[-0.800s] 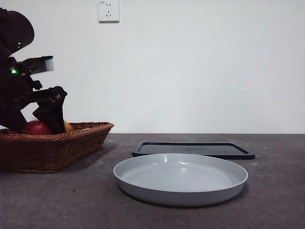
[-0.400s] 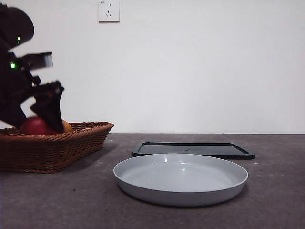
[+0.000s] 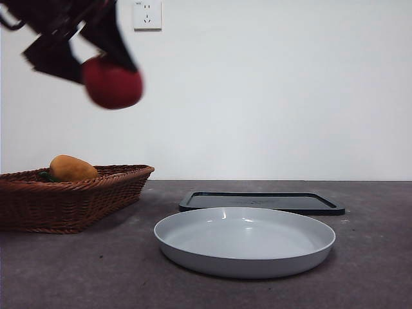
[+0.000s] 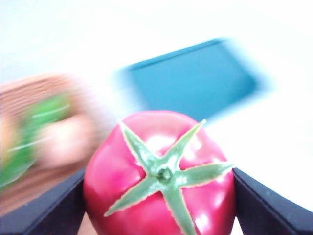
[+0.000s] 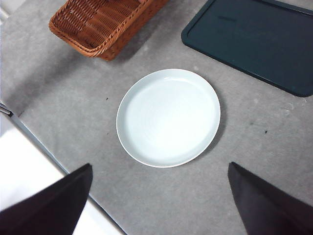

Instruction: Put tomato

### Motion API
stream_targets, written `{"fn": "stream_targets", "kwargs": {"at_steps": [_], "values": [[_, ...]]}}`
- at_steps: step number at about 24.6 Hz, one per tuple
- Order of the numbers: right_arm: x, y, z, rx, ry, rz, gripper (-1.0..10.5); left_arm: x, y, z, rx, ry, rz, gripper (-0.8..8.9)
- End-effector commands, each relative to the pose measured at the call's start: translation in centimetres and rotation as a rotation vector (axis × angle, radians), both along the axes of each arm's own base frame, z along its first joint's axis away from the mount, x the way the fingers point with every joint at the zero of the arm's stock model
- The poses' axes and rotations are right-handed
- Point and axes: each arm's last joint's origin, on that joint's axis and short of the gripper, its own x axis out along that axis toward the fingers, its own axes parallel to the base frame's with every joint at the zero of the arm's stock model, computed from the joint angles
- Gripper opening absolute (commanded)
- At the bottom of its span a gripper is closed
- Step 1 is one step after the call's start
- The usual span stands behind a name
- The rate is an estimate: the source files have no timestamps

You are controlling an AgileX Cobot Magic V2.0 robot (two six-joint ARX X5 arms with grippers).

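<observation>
A grey table (image 3: 77, 270) fills the foreground, and the white plate (image 3: 244, 241) sitting near its middle is the handiest thing to steer by. Just behind the plate lies a flat dark tray (image 3: 261, 201), close to it but not touching as seen from the right wrist camera. Off to one side of the plate, well apart, stands a brown wicker basket (image 3: 71, 196) with an orange-brown oval fruit (image 3: 72, 168) resting inside against something green. On the wall high above the basket there is a white socket (image 3: 147, 14). Nothing lies between the basket and the plate; that stretch of table is bare. The left gripper (image 3: 87, 55) hangs high in the air above the basket, blurred and tilted, its two black jaws clamped on either side of the tomato (image 3: 112, 82), whose green stem star faces the wrist camera. The right gripper (image 5: 159, 196) hovers high over the plate looking down at a slant, its jaws spread wide with nothing between them.
</observation>
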Motion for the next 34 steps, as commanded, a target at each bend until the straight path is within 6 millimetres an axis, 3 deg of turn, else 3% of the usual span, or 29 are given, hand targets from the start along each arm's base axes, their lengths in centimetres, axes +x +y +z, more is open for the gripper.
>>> {"fn": "stream_targets", "kwargs": {"at_steps": [1,10,14,18,24,31,34], "values": [[0.1,0.1,0.6,0.011,-0.019,-0.001,4.4,-0.8,-2.5,-0.1,-0.004,0.028,-0.090,3.30],[0.1,0.1,0.6,0.012,-0.018,-0.001,4.4,-2.0,-9.5,-3.5,0.066,0.080,-0.319,3.30],[0.1,0.1,0.6,0.013,-0.015,-0.003,4.4,-1.7,-13.2,-7.0,0.134,0.073,-0.376,3.30],[0.1,0.1,0.6,0.013,-0.014,-0.004,4.4,-1.4,-15.5,-9.7,0.169,0.065,-0.411,3.30],[0.1,0.1,0.6,0.013,-0.014,-0.003,4.4,-1.1,-16.5,-12.6,0.208,0.115,-0.427,3.30],[0.1,0.1,0.6,0.013,-0.014,-0.003,4.4,-1.1,-16.5,-13.1,0.234,0.120,-0.441,3.55],[0.1,0.1,0.6,0.012,-0.011,-0.003,4.4,-1.2,-16.4,-13.2,0.246,0.140,-0.441,4.95]]}}
